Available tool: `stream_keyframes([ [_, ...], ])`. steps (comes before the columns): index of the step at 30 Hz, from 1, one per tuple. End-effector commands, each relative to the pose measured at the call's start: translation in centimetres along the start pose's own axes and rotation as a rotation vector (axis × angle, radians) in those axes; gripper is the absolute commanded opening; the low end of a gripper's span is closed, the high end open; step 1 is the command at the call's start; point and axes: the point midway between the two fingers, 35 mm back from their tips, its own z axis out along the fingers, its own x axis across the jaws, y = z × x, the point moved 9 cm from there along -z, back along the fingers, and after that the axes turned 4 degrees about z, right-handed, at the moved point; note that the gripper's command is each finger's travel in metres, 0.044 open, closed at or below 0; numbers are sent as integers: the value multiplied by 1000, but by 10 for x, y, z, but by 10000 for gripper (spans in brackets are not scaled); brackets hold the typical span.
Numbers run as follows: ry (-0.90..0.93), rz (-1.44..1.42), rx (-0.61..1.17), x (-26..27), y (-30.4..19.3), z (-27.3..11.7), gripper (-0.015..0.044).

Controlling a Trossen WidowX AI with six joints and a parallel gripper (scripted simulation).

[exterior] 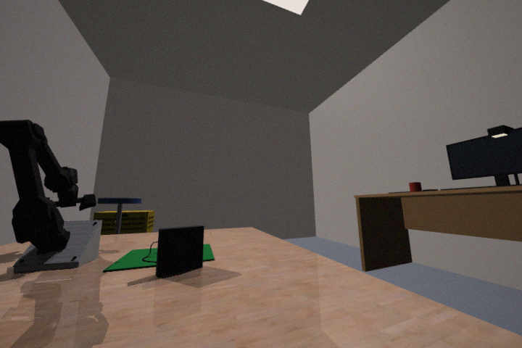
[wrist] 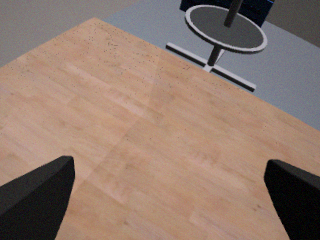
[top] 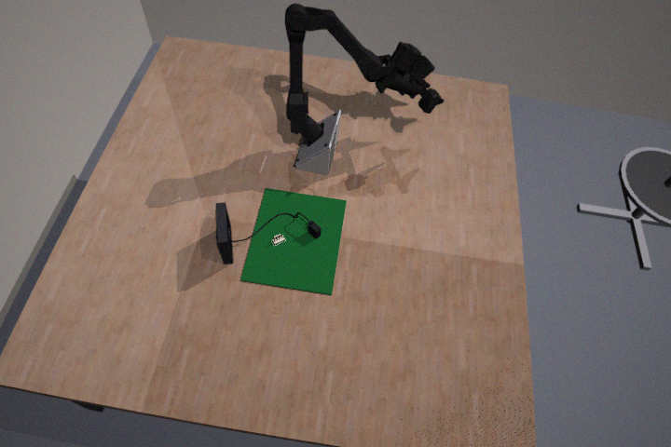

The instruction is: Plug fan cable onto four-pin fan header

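Note:
A green board point(top: 294, 268) point(exterior: 130, 261) lies on the table. A small white pin header point(top: 278, 239) stands on it, left of its middle. The black plug point(top: 314, 229) is to the right of the header, apart from it, over the board. A thin black cable point(top: 265, 224) point(exterior: 150, 251) runs from it to the black fan point(top: 223, 233) point(exterior: 180, 251), which stands upright left of the board. My gripper point(wrist: 172, 168) is open and empty in the wrist view, high above the table, far from plug and board. The header and plug are hidden in the exterior view.
The arm's grey wedge base point(top: 315, 157) point(exterior: 87, 241) stands just behind the board. The wooden table point(top: 400, 326) point(exterior: 270, 303) point(wrist: 125, 145) ends on the right, with a stool point(top: 658, 184) point(wrist: 225, 27) on the floor beyond. A desk point(exterior: 467, 213) stands apart.

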Motion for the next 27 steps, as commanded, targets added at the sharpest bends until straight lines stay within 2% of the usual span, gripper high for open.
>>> stream_keyframes([
  [1, 0, 0, 0, 0, 0, 0, 426],
  [6, -39, 38, 5, -15, 5, -5, 440],
  [14, -239, 256, 73, -94, 20, -40, 440],
  [20, -413, 478, 215, -163, 16, -85, 440],
  [27, -555, 717, 423, -230, -11, -157, 440],
])
